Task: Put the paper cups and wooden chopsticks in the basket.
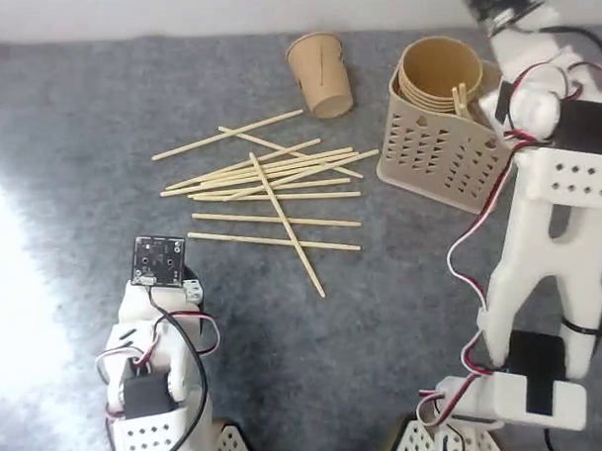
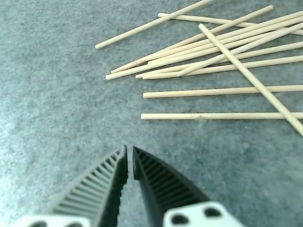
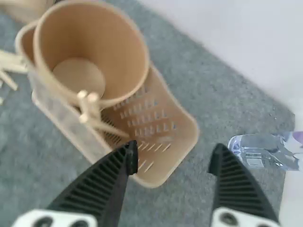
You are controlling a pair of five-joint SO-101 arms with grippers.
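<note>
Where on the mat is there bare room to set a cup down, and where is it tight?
Bare mat lies left of the loose chopsticks, and on that pile's near side, between the left arm and right arm. It is crowded where the tipped paper cup, the pile's ends and the basket close in.

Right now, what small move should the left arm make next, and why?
Probably open the left end effector and ease it forward to the nearest wooden chopstick. It is shut, holds nothing and hangs over the grey mat just short of that stick, while the right end effector is open above the basket.
</note>
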